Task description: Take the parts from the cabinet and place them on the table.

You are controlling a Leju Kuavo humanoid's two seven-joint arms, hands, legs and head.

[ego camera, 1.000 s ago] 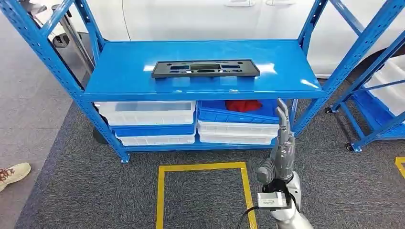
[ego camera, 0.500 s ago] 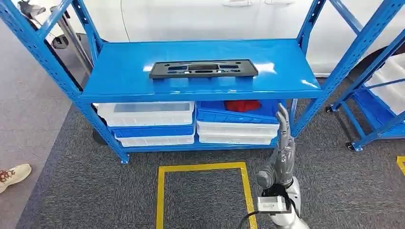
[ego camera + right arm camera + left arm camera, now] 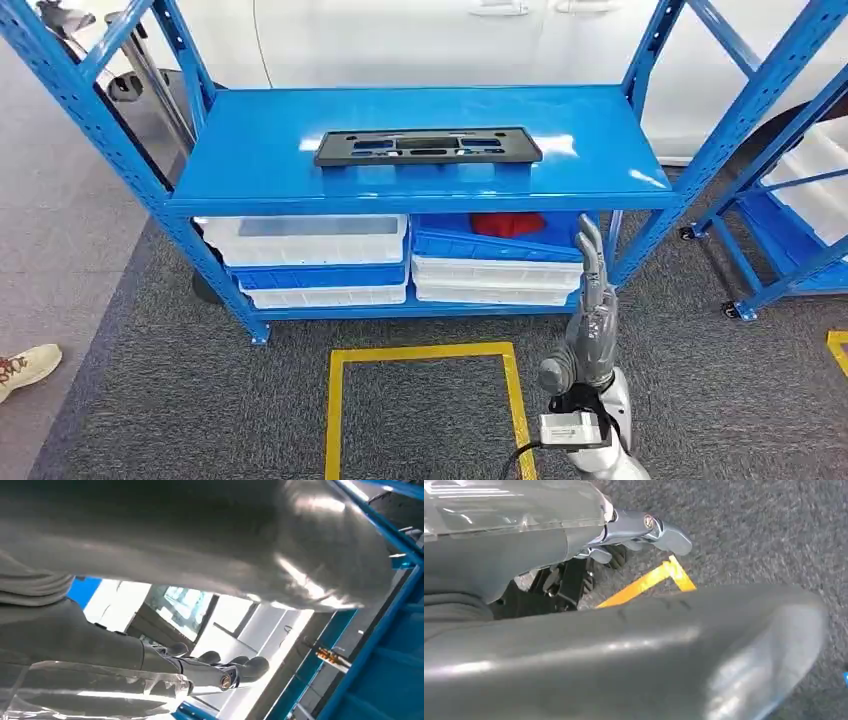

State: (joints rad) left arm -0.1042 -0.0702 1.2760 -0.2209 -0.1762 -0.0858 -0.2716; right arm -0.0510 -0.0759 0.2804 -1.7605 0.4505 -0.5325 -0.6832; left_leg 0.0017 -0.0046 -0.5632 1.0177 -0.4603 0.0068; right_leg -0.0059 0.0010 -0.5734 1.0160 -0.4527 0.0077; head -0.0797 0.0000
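— Black plastic part (image 3: pixel 428 146): where does it lie?

— Flat on the top shelf of the blue rack (image 3: pixel 260 165), about midway along, its long side running across the head view.

— And the right hand (image 3: pixel 592 300)?

— Raised in front of the rack's lower right side, fingers extended upward and apart, holding nothing. It is well below the part and off to its right, not touching it. Behind its fingertips are the stacked white bins (image 3: pixel 495 279) and a blue bin holding something red (image 3: pixel 508 223).

— The left hand (image 3: pixel 624 535)?

— Seen in its wrist view over grey carpet (image 3: pixel 764 530) and a corner of yellow floor tape (image 3: pixel 659 577). Fingers loosely extended, with nothing in them.

— Any writing?

— A white label (image 3: pixel 570 430) sits on the right wrist, but its print is too small to read.
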